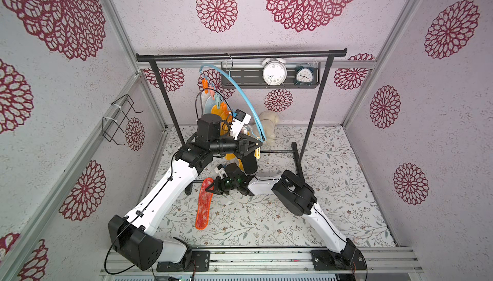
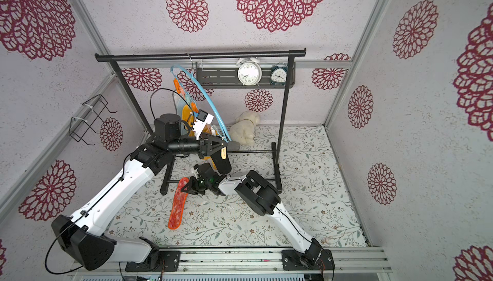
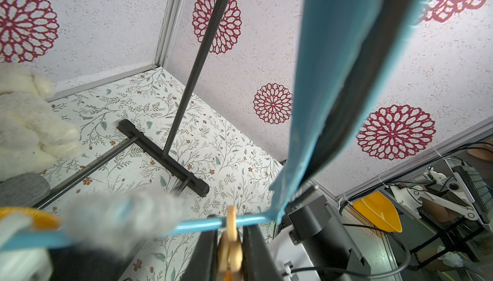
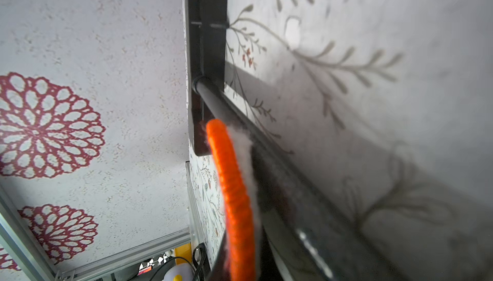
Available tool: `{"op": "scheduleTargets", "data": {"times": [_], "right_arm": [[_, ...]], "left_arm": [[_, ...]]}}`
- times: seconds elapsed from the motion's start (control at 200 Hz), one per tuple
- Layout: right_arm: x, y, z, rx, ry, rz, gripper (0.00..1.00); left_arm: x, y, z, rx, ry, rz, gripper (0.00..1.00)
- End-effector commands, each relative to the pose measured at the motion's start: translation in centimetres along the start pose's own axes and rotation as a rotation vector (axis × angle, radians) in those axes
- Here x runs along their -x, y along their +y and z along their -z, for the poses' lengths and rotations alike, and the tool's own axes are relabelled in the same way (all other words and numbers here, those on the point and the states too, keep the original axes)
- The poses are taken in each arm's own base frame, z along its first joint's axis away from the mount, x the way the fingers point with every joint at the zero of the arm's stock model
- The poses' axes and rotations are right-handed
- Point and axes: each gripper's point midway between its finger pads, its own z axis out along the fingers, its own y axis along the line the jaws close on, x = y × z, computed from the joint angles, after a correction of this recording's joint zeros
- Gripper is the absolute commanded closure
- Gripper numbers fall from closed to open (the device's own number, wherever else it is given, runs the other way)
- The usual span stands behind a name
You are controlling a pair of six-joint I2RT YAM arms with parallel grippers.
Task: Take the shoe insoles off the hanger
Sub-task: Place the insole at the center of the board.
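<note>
Left wrist view has the left hand [image 3: 230,237] clenched on a tan peg [image 3: 231,218] of the hanger [image 3: 320,79] hung from the garment rack [image 1: 266,53], while the right hand [image 1: 211,187] grips the red insole [image 1: 204,207] lying before the rack's foot; best to release it flat and squeeze the peg squarely.

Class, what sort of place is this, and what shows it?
Probably a robot test cell dressed as a room: wallpapered panels in an aluminium frame, a garment rack holding the hanger, robot arms on a base rail.
</note>
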Motion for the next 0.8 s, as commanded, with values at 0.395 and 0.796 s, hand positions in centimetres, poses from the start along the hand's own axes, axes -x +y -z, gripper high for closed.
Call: {"op": "scheduleTargets", "data": {"times": [0.395, 0.796], "right_arm": [[-2.4, 0.9, -3.3, -0.095, 0.082, 0.023, 0.83], [-4.3, -0.1, 3.6, -0.164, 0.032, 0.194, 0.39]], "left_arm": [[0.3, 0.2, 0.5, 0.009, -0.013, 0.010, 1.00], [0.3, 0.4, 0.7, 0.019, -0.015, 0.001, 1.00]]}}
